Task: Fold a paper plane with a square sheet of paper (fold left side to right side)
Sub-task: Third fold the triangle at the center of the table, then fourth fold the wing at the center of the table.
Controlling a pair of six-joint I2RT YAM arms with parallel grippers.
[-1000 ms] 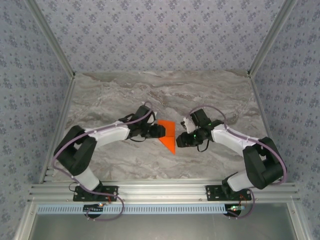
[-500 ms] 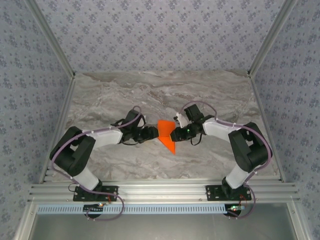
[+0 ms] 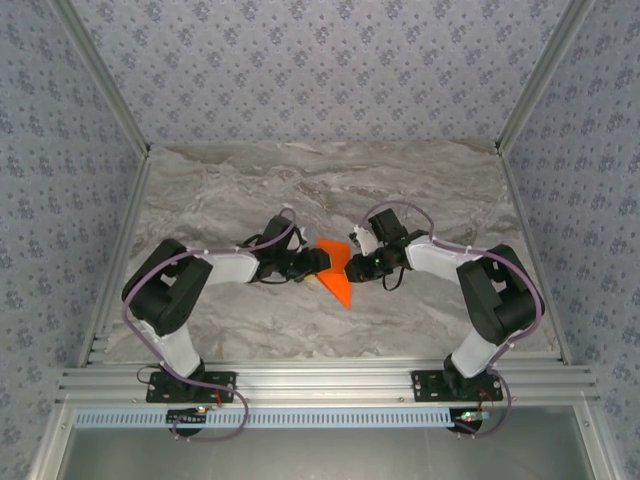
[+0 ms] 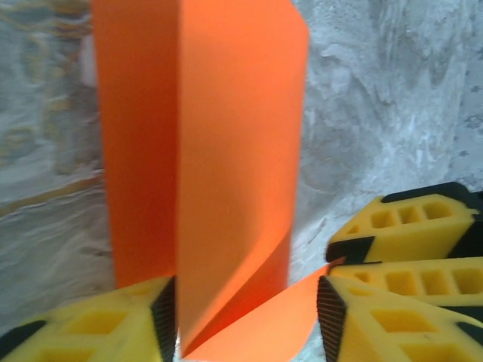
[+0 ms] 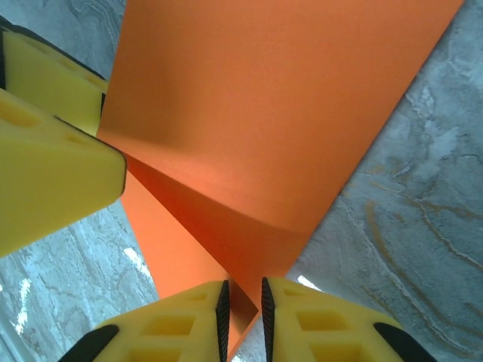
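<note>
The square sheet of paper (image 3: 338, 282), bright orange-red and partly folded, sits mid-table with its flaps raised. My left gripper (image 3: 320, 262) is at its left edge. In the left wrist view its jaws (image 4: 245, 320) stand wide apart, and loose upright flaps of the paper (image 4: 234, 151) rise between them. My right gripper (image 3: 351, 267) meets the sheet from the right. Its jaws (image 5: 243, 305) are nearly together, still open around a folded corner of the paper (image 5: 272, 121). The right gripper's fingers (image 4: 407, 230) are around that corner tip in the left wrist view. The left gripper's fingers (image 5: 53, 177) show in the right wrist view.
The grey marbled tabletop (image 3: 330, 185) stretches around the paper. Aluminium frame posts (image 3: 112, 100) and patterned walls stand at the sides and back. Both arms bend inward, so their grippers nearly touch over the sheet.
The right gripper came in from the right and narrowed its jaws around the paper's corner. The left gripper backed off slightly, then came back to the paper's left edge.
</note>
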